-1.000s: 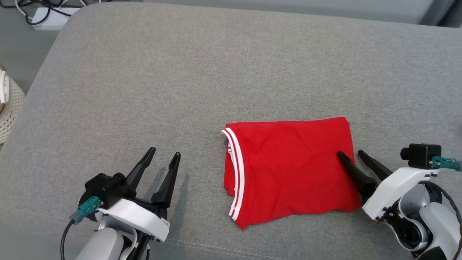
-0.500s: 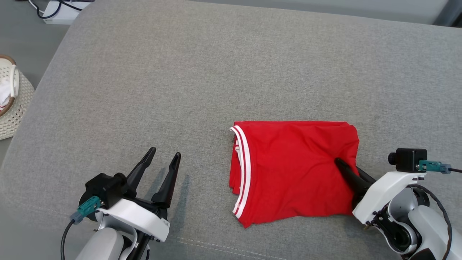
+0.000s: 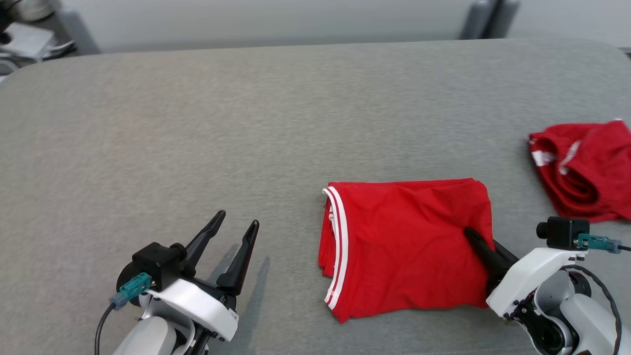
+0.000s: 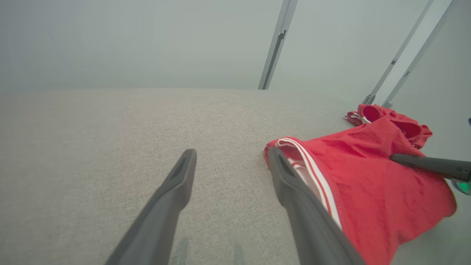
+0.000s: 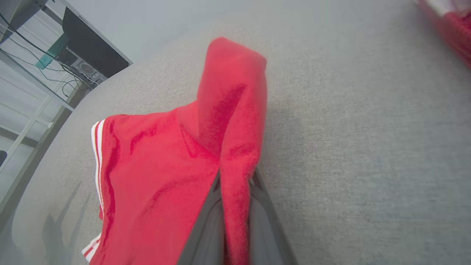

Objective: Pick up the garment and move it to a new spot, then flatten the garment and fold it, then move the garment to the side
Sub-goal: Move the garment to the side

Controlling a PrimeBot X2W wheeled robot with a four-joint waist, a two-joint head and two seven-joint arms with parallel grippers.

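Note:
The garment [image 3: 404,246] is red with white stripes along its left edge, and it lies folded on the grey cushion [image 3: 246,128]. My right gripper [image 3: 473,235] is shut on its right edge, one finger on top and the other under the cloth. The right wrist view has that edge of the garment [image 5: 165,176] pinched and raised between the right gripper [image 5: 235,184] fingers. My left gripper [image 3: 237,220] stands open over bare cushion, left of the garment and apart from it. From the left wrist, the left gripper [image 4: 232,152] is open, with the garment [image 4: 368,184] to its right.
A second red piece of clothing [image 3: 586,167] lies crumpled at the cushion's right edge, also seen behind the garment [image 4: 390,117]. Broad bare cushion stretches to the left and back. Beyond the cushion's corner stands a desk with cables [image 5: 73,55].
My right gripper has shut on the garment's right edge. The head camera has turned, bringing the second red piece into view at the right. The left gripper stayed open.

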